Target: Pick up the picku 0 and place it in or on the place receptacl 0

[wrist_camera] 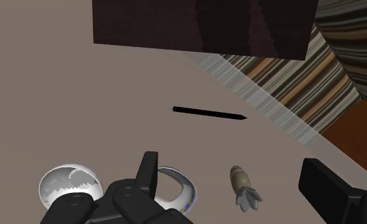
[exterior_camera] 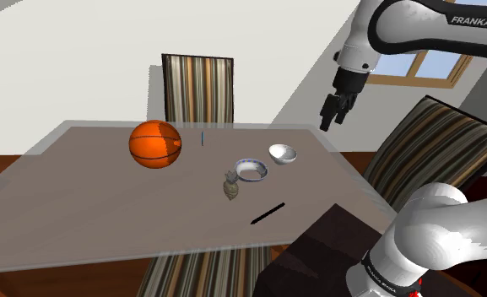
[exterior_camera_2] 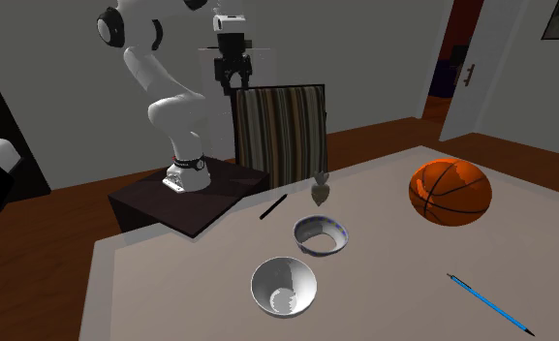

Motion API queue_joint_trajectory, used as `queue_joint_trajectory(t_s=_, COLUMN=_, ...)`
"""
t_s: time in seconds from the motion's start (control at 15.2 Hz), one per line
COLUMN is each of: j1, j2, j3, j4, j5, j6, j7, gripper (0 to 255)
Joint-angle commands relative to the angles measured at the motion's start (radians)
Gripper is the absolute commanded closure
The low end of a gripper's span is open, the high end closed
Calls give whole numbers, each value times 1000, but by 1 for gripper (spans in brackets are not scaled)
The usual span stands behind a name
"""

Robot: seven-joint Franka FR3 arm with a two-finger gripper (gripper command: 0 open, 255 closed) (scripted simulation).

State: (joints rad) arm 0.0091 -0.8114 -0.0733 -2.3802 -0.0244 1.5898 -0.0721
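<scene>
My gripper [exterior_camera: 327, 123] [exterior_camera_2: 233, 85] hangs open and empty, high above the table's edge on the stand's side. In the wrist view its fingers [wrist_camera: 147, 170] stand wide apart over the table. A small grey-brown bulb-shaped object [exterior_camera: 230, 186] [exterior_camera_2: 320, 190] [wrist_camera: 242, 186] lies on the table beside a blue-rimmed bowl [exterior_camera: 251, 170] [exterior_camera_2: 321, 235] [wrist_camera: 180, 184]. A plain white bowl [exterior_camera: 283, 153] [exterior_camera_2: 283, 286] [wrist_camera: 69, 186] stands just beyond that. A black pen [exterior_camera: 267, 213] [exterior_camera_2: 273, 205] [wrist_camera: 208, 114] lies nearer the stand.
An orange basketball [exterior_camera: 155, 143] [exterior_camera_2: 450, 191] rests on the grey table [exterior_camera: 81, 194], with a blue pen [exterior_camera: 202, 137] [exterior_camera_2: 490, 303] nearby. Striped chairs [exterior_camera: 197, 89] [exterior_camera: 431, 143] [exterior_camera_2: 280, 131] stand at the table's edges. The dark stand [exterior_camera_2: 190, 199] adjoins the table.
</scene>
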Motion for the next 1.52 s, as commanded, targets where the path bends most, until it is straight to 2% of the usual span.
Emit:
queue_joint_trajectory(t_s=0.0, j1=0, j2=0, j3=0, j4=0, j5=0, j6=0, j7=0, gripper=0)
queue_joint_trajectory(t_s=0.73, j1=51, j2=454, j3=38, j4=132, j5=53, j6=176, j7=34, gripper=0)
queue_joint_trajectory(t_s=1.45, j1=87, j2=925, j3=72, j4=401, j5=93, j6=234, j7=54, gripper=0)
